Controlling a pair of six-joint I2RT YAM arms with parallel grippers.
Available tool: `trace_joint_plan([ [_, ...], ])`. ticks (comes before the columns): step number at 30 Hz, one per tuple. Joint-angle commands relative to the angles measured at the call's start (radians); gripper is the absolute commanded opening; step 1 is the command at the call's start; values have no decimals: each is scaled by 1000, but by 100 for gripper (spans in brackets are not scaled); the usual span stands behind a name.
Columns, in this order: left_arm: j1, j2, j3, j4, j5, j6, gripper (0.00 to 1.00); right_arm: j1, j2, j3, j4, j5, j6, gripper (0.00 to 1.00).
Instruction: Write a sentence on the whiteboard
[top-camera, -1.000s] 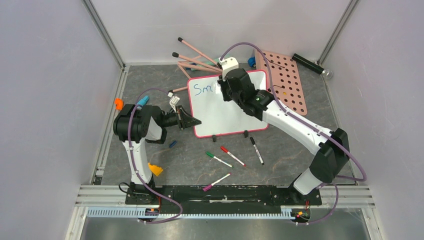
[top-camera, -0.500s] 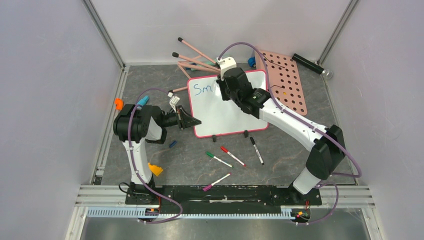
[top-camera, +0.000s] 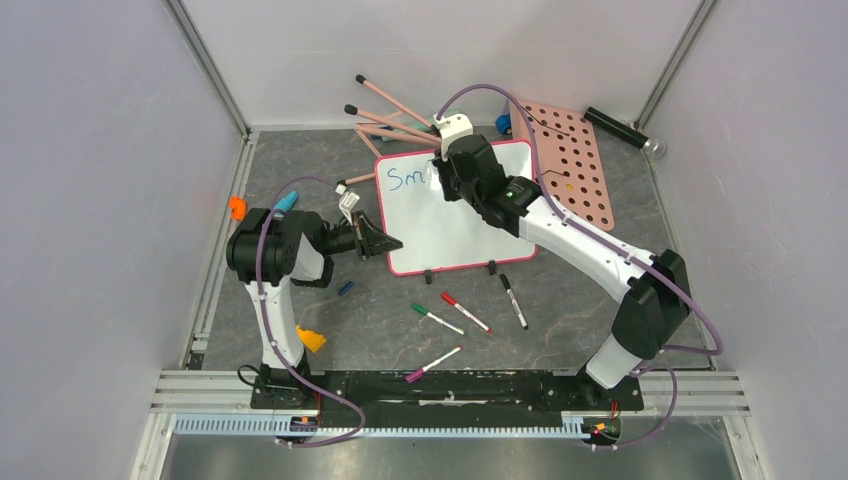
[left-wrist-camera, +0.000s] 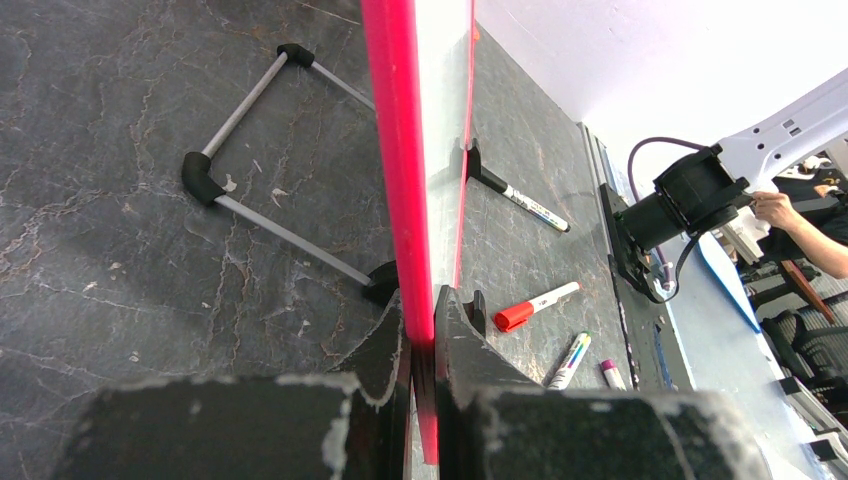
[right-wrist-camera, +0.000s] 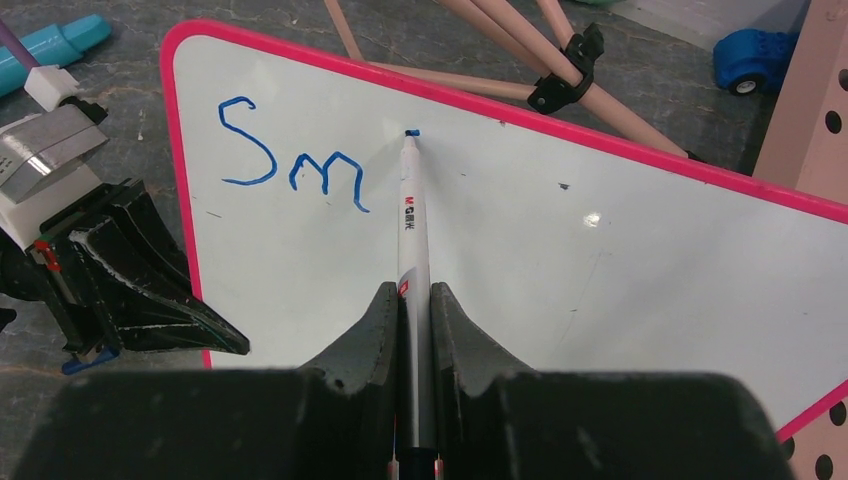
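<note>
The whiteboard (top-camera: 460, 225) stands tilted on its two black feet mid-table, white with a pink-red rim (left-wrist-camera: 400, 150). My left gripper (top-camera: 385, 243) (left-wrist-camera: 421, 320) is shut on the rim at the board's left edge. My right gripper (top-camera: 447, 182) (right-wrist-camera: 414, 295) is shut on a white-barrelled blue marker (right-wrist-camera: 410, 220). The marker's tip touches the board just right of the writing and has left a small blue dot. Of the sentence (right-wrist-camera: 290, 165), only the blue letters "Sm" (top-camera: 407, 179) are on the board, at its upper left.
Loose markers lie in front of the board: green (top-camera: 437, 319), red (top-camera: 466, 312), black (top-camera: 514, 301), magenta (top-camera: 433, 364). A pink pegboard (top-camera: 570, 170) sits to the right of the board, pink rods (top-camera: 395, 115) behind it, with a blue toy car (right-wrist-camera: 750, 60) and a black cylinder (top-camera: 618, 130).
The right arm shifted slightly left and away, carrying the marker tip a little further along the board, then held still. The left arm has not moved.
</note>
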Motion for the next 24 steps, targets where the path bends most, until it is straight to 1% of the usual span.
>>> trace_joint_plan([
  [1,0,44,-7,60,-73,256,2,-6,-25,-8,17,59,11,0],
  [8,1,44,-8,60,-73,256,2,-7,-40,-24,24,68,16,0],
  [13,1,44,-7,60,-74,255,2,-7,-41,-15,35,-14,1,0],
  [19,0,44,-8,60,-74,256,2,-7,-63,5,47,-46,-15,0],
  [24,1,44,-8,60,-74,256,2,-7,-97,-24,61,-69,-18,0],
])
